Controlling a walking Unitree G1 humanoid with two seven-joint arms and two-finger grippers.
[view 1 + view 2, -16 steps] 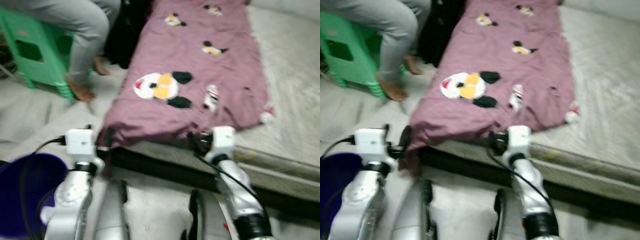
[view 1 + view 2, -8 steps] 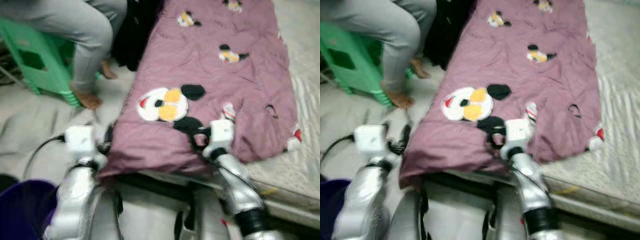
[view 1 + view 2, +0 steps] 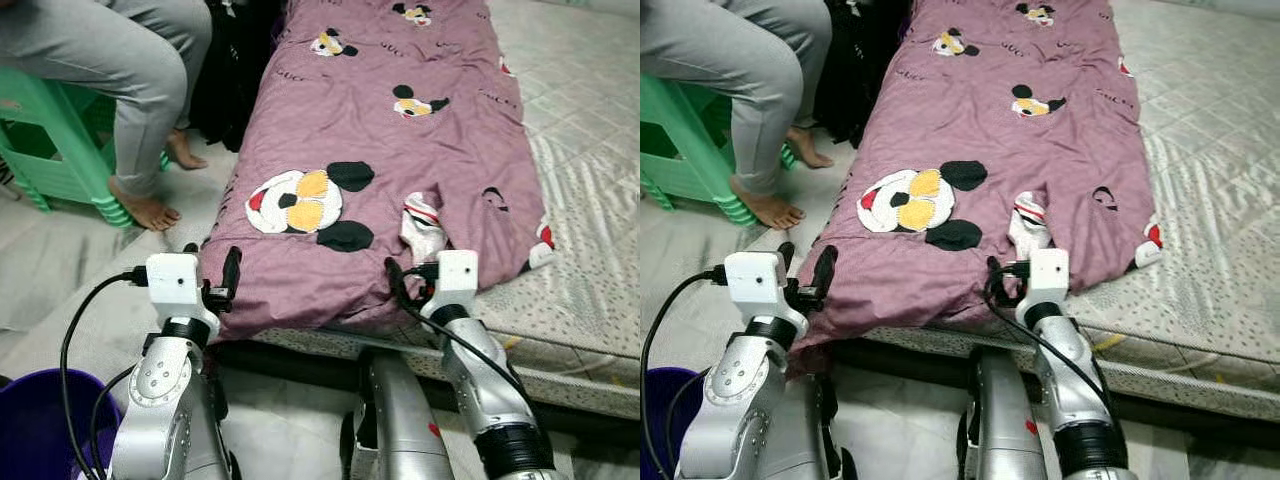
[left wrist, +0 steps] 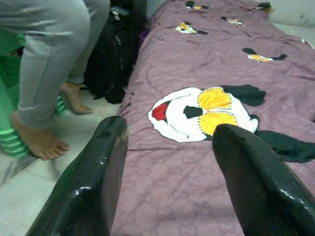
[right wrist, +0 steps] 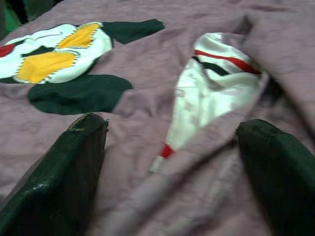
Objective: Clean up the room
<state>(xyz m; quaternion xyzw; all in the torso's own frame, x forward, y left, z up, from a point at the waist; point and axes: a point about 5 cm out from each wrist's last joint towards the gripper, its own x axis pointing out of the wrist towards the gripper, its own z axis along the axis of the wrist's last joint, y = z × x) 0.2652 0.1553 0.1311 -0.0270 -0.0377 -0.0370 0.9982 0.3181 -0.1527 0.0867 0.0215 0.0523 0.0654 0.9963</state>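
Left eye view: a purple cartoon-print blanket (image 3: 400, 150) lies spread on a mattress (image 3: 590, 180). The left gripper (image 3: 222, 285), fingers spread and holding nothing, sits at the blanket's near left corner. The right gripper (image 3: 400, 285), likewise spread wide and empty, sits at its near edge. A seated person's legs (image 3: 130, 80) are far left, on a green stool (image 3: 50, 140).
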